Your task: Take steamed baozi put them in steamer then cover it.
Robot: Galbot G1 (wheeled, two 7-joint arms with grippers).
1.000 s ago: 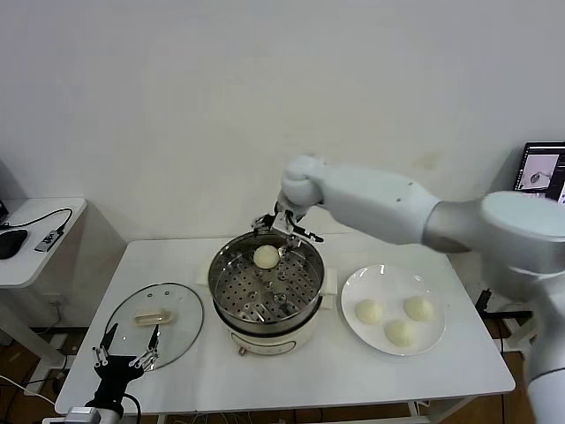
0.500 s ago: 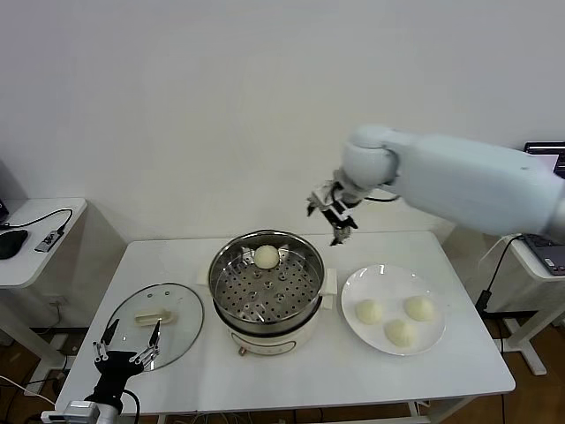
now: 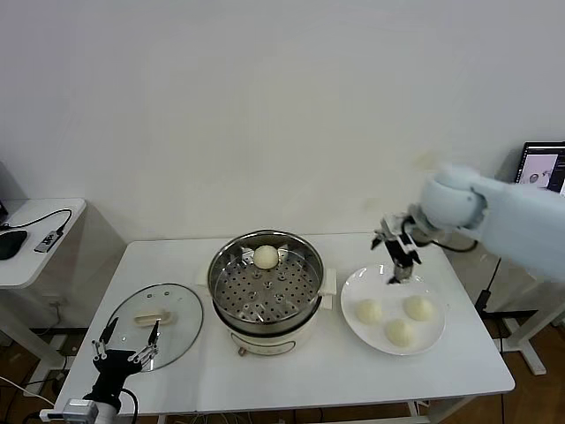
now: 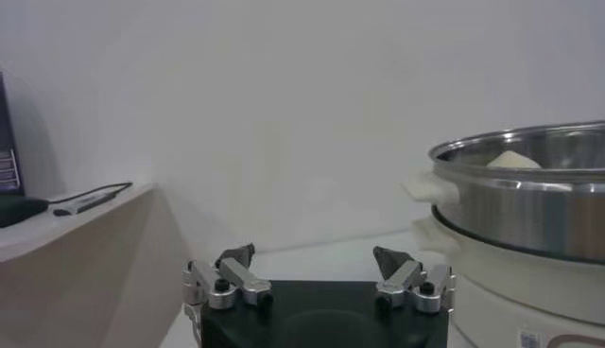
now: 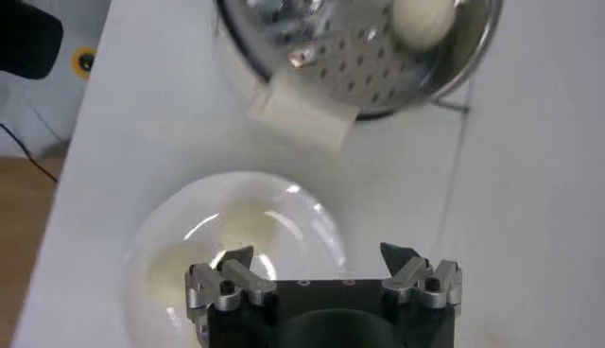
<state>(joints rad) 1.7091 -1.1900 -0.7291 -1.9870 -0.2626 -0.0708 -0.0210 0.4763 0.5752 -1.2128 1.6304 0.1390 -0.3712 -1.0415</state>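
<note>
The steel steamer [image 3: 265,287] stands mid-table, uncovered, with one baozi [image 3: 266,256] on the far side of its perforated tray. Three more baozi [image 3: 400,332] lie on a white plate [image 3: 433,333] to its right. My right gripper [image 3: 397,250] hangs open and empty above the plate's far edge. In the right wrist view this gripper [image 5: 319,253] is over the plate [image 5: 312,213] and its buns [image 5: 248,219]. The glass cover [image 3: 168,300] lies flat left of the steamer. My left gripper [image 3: 124,351] waits open at the cover's near edge, and in the left wrist view it [image 4: 313,257] holds nothing.
A white side table [image 3: 40,234] with a cable and a mouse stands at the far left. A monitor [image 3: 543,166] shows at the right edge. The steamer's white side handle [image 5: 302,115] points toward the plate. A wall runs behind the table.
My right arm has swung from over the steamer to the right, ending above the plate. The baozi stays in the steamer. The left arm has not moved.
</note>
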